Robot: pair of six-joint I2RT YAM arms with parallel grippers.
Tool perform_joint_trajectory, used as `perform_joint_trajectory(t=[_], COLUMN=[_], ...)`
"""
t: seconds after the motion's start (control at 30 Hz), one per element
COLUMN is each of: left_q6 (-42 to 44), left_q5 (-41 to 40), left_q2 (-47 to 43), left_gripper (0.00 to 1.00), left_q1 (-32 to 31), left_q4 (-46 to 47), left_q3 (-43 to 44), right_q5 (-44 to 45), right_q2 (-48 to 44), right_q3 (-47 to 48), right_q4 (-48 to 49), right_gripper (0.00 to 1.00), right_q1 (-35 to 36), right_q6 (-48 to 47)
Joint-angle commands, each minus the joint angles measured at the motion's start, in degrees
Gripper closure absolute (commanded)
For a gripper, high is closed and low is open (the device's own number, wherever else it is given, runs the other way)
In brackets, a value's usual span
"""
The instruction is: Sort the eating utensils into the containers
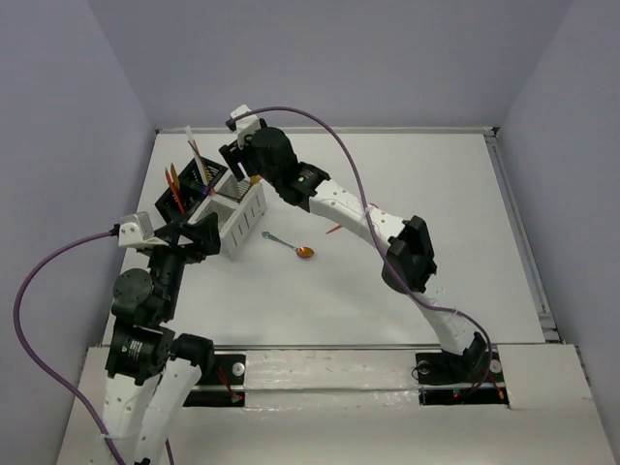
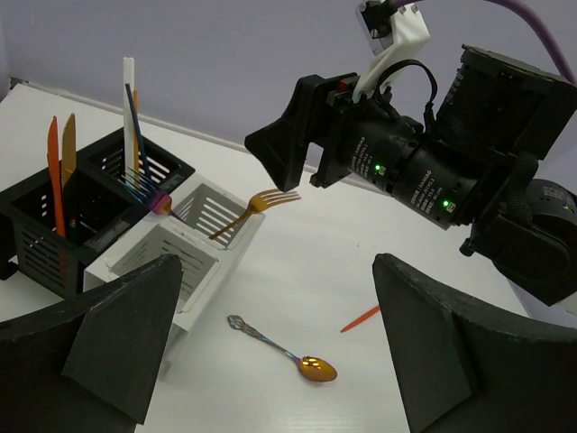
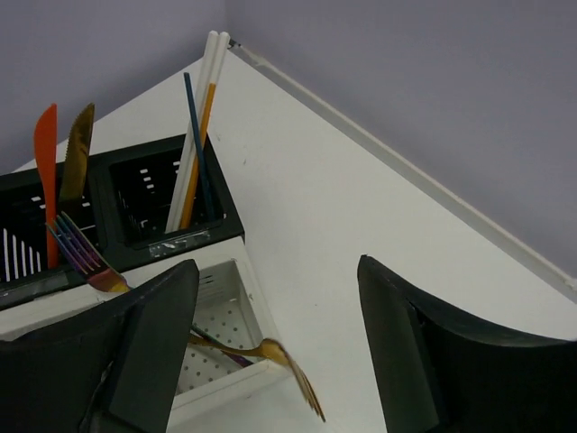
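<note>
Your right fingers [image 3: 451, 361] hang open over the white caddy [image 3: 221, 336] — a gold fork [image 3: 275, 354] leans inside. Your left fingers [image 2: 451, 352] gape wide too, empty.

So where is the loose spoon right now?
In the top view the spoon lies flat on the table, just right of the white caddy, with a small orange-red stick farther right.

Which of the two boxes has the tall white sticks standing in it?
The black caddy: the white sticks stand in its compartment beside the knives. The white caddy next to it holds forks.
</note>
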Motion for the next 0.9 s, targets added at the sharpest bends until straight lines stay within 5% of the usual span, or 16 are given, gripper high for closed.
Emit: perform_joint_trajectory(t=[0.0,0.17,0.23,0.53,0.63,0.73,0.87], left_q6=[1.1,1.0,1.1,1.2,1.1,1.1,1.1], left_q5=[0.6,1.0,1.7,3.6,4.0,4.2,4.3], left_q2=[0.8,0.9,0.9,1.2,1.2,1.3,1.4], left_gripper=[0.01,0.01,0.01,0.01,0.01,0.01,0.01], left_q1=[-0.2,-0.2,-0.2,-0.2,-0.2,0.3,0.3], left_q4=[3.2,3.2,3.3,3.7,3.6,3.6,3.6], left_q3=[-0.1,-0.2,-0.3,-0.3,-0.3,-0.4,-0.4], right_q5=[-1.1,1.8,2.0,-1.7,-2.6,-0.4,1.0], right_q2=[-4.3,-15.9,-23.7,-40.9,-42.2,-43.6,-42.9], right_q3=[-0.7,-13.3,-26.0,-62.4,-68.2,-73.7,-79.0], right_q4=[5.3,8.1,12.7,12.7,10.0,10.5,14.6], right_gripper=[0.22,0.23,0.28,0.65,0.61,0.43,0.38], right_q1=[0.3,0.3,0.3,-0.3,-0.3,-0.3,-0.3], right_q6=[1.9,3.4,5.0,21.2,27.9,35.1,45.0])
